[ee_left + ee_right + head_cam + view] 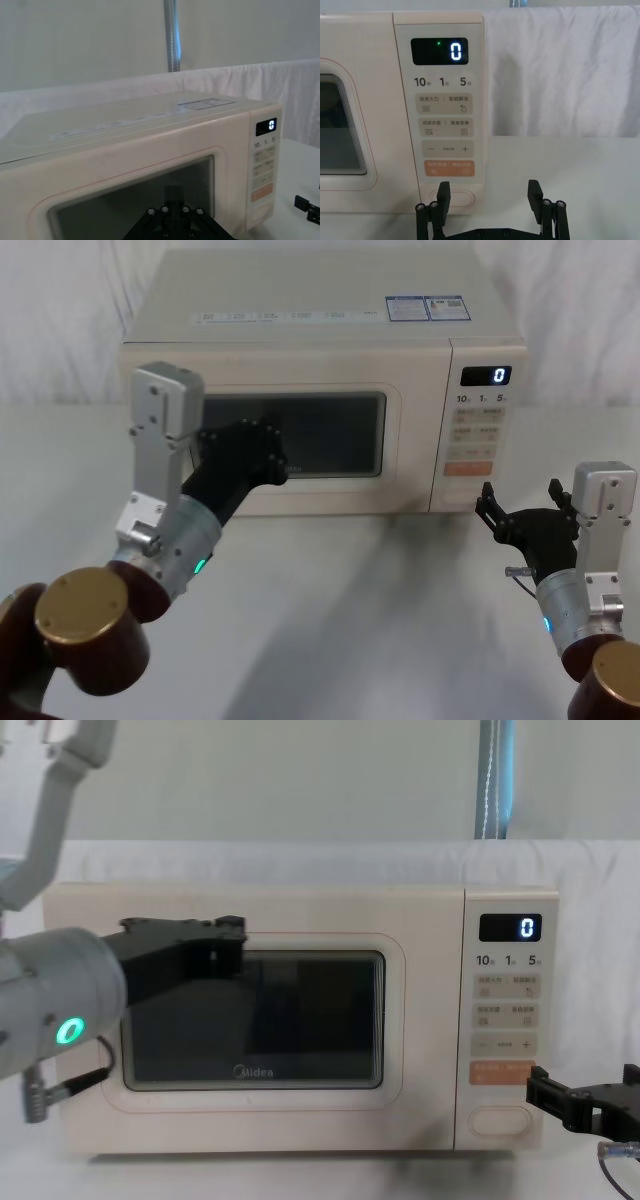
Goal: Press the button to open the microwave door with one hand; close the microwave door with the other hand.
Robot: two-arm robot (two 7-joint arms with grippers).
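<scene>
**Door Shut, Both Arms Near the Microwave**

Left jaws hard to read: cannot tell if spread or pressed together. Left gripper (250, 452) up against the microwave door (335, 435), near the left side of its dark window. Door closed flat.

Right jaws spread wide, holding nothing. Right gripper (490, 196) low, just in front of the button (456, 198), not touching. Button at the bottom of the control panel (445, 110), under the orange button (449, 168). Microwave sitting on the white counter (380, 620).

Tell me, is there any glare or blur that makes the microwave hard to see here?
Head view: soft shadows on the table under the arms, the microwave door readable. Left wrist view: the door's near edge looks smeared. Right wrist view: the button and display crisp. Chest view: glass dark, no strong glare.
</scene>
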